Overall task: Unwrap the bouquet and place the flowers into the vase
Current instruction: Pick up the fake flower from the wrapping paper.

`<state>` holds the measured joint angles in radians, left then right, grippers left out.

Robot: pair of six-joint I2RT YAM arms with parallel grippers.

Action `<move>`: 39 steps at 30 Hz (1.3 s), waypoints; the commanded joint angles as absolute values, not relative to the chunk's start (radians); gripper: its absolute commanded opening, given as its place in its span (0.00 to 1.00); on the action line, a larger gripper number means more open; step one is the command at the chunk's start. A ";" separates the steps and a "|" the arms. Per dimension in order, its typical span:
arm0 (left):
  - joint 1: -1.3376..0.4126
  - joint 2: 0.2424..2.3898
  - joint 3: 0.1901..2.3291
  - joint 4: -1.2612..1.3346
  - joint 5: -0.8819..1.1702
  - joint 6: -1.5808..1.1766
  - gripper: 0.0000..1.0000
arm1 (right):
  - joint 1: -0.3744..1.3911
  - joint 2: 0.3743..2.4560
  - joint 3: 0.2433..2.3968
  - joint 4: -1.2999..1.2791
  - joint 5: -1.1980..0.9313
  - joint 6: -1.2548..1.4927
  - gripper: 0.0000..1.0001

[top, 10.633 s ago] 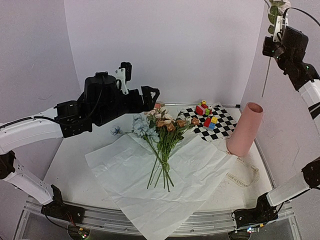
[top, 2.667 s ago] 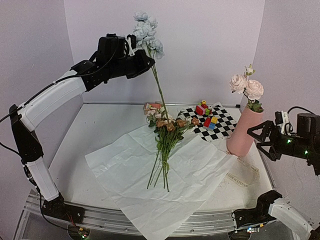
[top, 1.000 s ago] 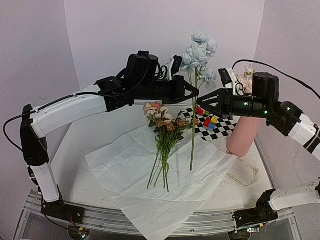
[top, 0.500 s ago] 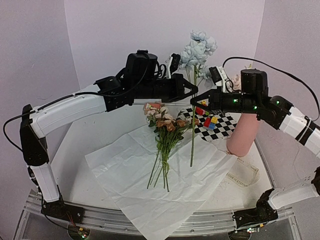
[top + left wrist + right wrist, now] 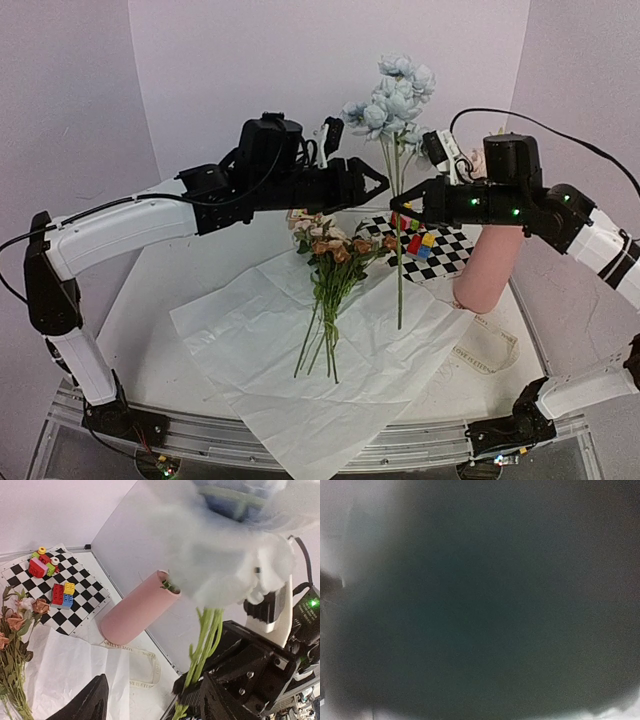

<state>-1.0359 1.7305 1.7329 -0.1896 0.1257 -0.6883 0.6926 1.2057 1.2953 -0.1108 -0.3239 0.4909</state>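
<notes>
A pale blue flower (image 5: 392, 95) hangs upright in mid-air, its green stem (image 5: 202, 645) pinched in my right gripper (image 5: 401, 194), which is shut on it. Just left of the stem, my left gripper (image 5: 371, 189) stands open with nothing between its fingers (image 5: 92, 702). The rest of the bouquet (image 5: 331, 262), pink and peach roses, lies on the spread white paper (image 5: 270, 340). At the right stands the pink vase (image 5: 490, 265), also seen in the left wrist view (image 5: 135, 614), with a stem at its mouth. The right wrist view is dark and shows nothing.
A checkered mat (image 5: 440, 250) with small toy blocks (image 5: 50, 575) lies behind the bouquet, next to the vase. A printed ribbon (image 5: 490, 350) lies at the vase's foot. Both arms reach across the middle of the table, above the paper.
My right gripper has shut on the blue flower's stem. My left gripper has let go, opened and drawn back to the left. The flower has shifted slightly right.
</notes>
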 commanded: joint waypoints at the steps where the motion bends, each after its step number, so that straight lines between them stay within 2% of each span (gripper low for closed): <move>1: -1.037 1.609 1.644 -0.158 0.047 -0.720 0.65 | 0.695 1.171 1.445 -0.218 -0.163 0.342 0.00; 8: -1.036 1.494 1.532 -0.158 -0.064 -0.727 0.65 | 0.696 1.182 1.657 -0.241 0.012 0.229 0.00; 17: -1.037 1.440 1.472 -0.158 -0.097 -0.753 0.63 | 0.695 1.196 1.907 -0.159 0.240 0.128 0.00; 29: -1.037 1.408 1.437 -0.158 -0.098 -0.759 0.63 | 0.695 1.183 1.999 -0.022 0.519 -0.112 0.00; 39: -1.036 1.410 1.448 -0.160 -0.097 -0.732 0.63 | 0.694 1.219 1.956 0.187 0.692 -0.363 0.00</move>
